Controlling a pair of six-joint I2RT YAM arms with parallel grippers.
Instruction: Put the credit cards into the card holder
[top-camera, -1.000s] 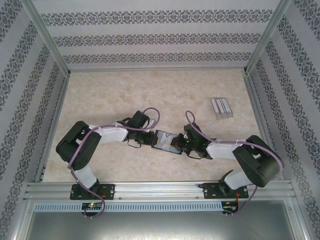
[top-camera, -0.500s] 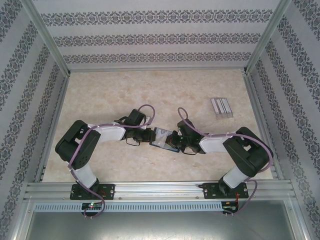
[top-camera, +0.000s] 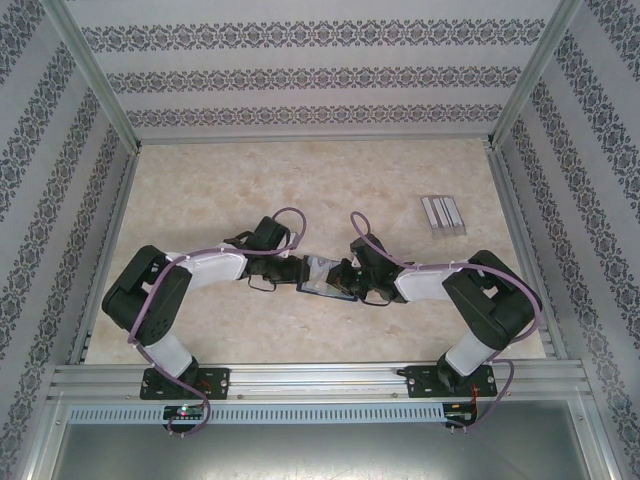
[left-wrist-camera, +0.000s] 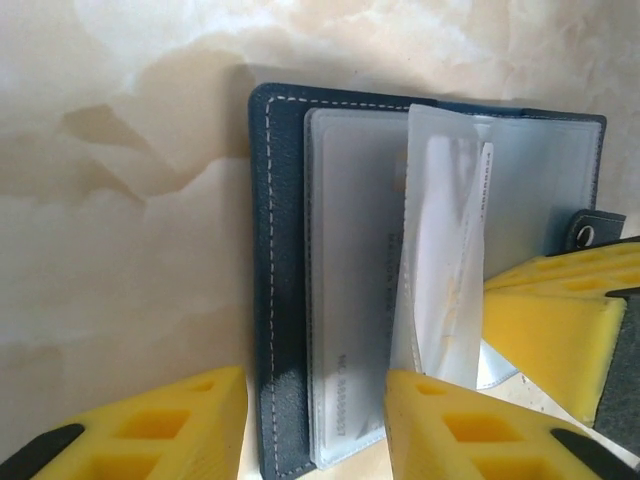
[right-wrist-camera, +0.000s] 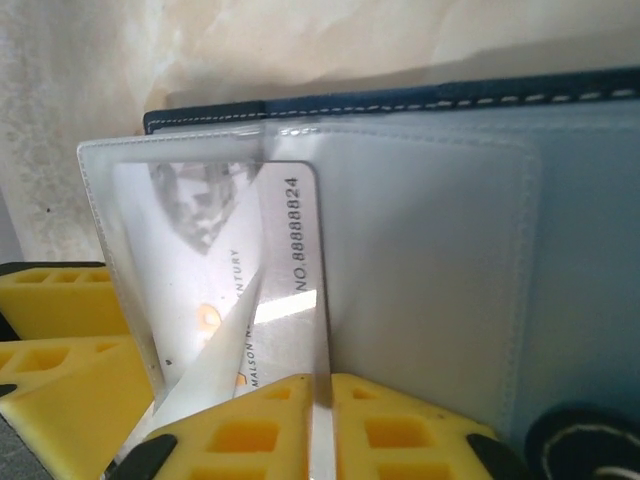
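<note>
- Currently the card holder (top-camera: 322, 275) lies open on the bench (top-camera: 250, 180) between the 2 arms, with its navy cover down and its clear sleeves (left-wrist-camera: 350, 300) facing up.
- The left tool (left-wrist-camera: 316, 400) is spread. 1 yellow finger rests just beside the holder's stitched edge and the other is over the sleeves, so it pinches nothing.
- The right tool (right-wrist-camera: 318, 395) is pressed nearly together on the near edge of 1 card (right-wrist-camera: 290, 230). The card looks pale through the plastic, carries a printed number, and stands inside a raised sleeve.
- How deep the card sits in that pocket cannot be told. The step looks like seating it.
- Risk 1: the left tool is not clamping, so a push from the right could slide the whole holder across the smooth bench instead of driving the card home.
- Risk 2: the raised sleeve looks floppy, and an off-line push could buckle it or wedge the card's corner against the seam.
- Risk 3: letting go too soon could let the card slip back out.
- Risk 4: the 2 tools are very near each other, so a small sideways move could knock them together.
- A clear slotted rack (top-camera: 443, 215) stands well apart, toward the far right.
</note>
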